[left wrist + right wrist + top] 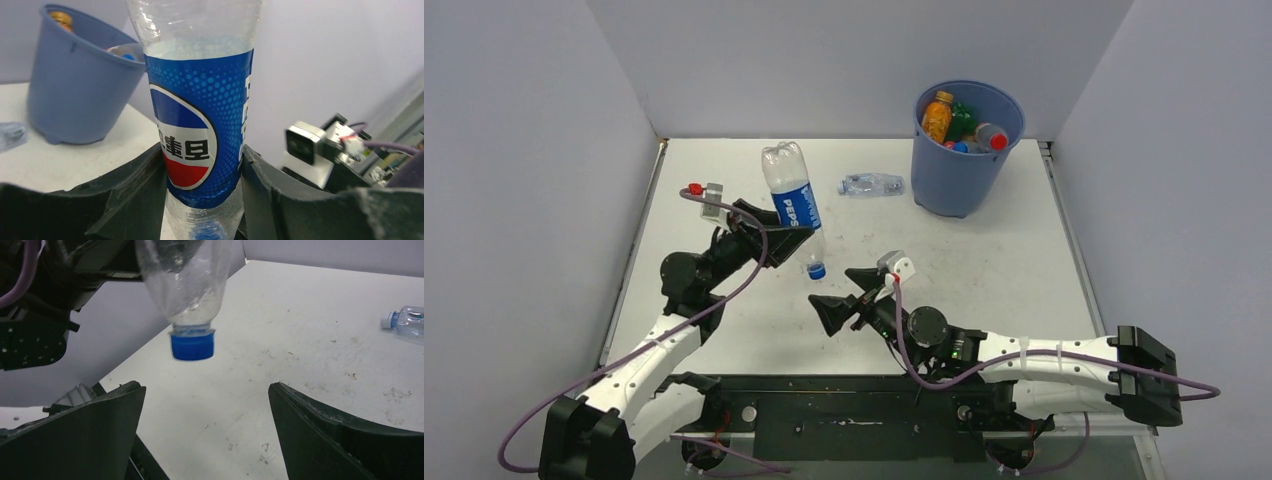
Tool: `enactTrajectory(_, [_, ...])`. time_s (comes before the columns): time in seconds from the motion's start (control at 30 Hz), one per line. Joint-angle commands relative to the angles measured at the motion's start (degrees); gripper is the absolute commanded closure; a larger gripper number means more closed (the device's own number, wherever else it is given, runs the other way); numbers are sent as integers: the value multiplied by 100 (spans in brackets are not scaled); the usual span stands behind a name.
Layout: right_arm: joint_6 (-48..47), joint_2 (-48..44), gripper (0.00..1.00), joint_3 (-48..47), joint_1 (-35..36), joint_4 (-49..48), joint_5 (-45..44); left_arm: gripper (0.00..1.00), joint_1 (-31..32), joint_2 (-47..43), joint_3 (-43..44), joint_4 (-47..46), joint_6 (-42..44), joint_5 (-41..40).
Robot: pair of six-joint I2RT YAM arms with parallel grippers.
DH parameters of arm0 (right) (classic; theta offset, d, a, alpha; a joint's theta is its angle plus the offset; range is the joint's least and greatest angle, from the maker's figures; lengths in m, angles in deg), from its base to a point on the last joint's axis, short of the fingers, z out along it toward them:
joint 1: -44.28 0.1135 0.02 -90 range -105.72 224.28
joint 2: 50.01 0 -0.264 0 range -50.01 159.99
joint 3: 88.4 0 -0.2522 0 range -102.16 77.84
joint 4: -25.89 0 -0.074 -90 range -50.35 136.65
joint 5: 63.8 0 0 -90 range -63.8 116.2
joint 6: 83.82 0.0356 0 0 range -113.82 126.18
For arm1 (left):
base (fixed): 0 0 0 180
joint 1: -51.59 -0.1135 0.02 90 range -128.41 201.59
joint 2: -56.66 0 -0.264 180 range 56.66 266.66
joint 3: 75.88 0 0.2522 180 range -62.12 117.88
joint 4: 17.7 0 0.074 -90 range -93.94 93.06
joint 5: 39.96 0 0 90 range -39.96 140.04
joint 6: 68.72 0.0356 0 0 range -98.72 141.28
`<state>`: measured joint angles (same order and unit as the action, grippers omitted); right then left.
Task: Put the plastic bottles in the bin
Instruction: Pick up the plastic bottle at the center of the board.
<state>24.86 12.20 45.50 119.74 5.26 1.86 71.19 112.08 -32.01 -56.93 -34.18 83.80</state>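
We hold the Pepsi bottle (790,190) pinched in the left end effector (792,237), cap down, clear of the table (984,270). The right end effector (837,293) is spread and empty near the cap. Carrying is the step in hand. The bin (959,180) stands well ahead and right of the left end effector (some bottles already inside), so next we pass the bottle to the right end effector.

Left gripper (792,235) raised, fingers (135,190) clamped on Pepsi bottle (791,195). Right gripper (832,290) also raised, reaching leftward, fingers (100,430) spread wide.
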Motion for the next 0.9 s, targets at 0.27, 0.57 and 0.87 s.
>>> enactTrajectory(0.27, [239,421,11,-703,-512,-570,1069,60,526,-561,54,-682,341,395])
enactTrajectory(0.57, [453,686,23,-644,-743,-1045,1367,61,746,-624,-85,-1076,405,524])
enactTrajectory(0.87, [6,131,14,-266,-692,-998,1831,62,888,-749,-158,-1193,503,581])
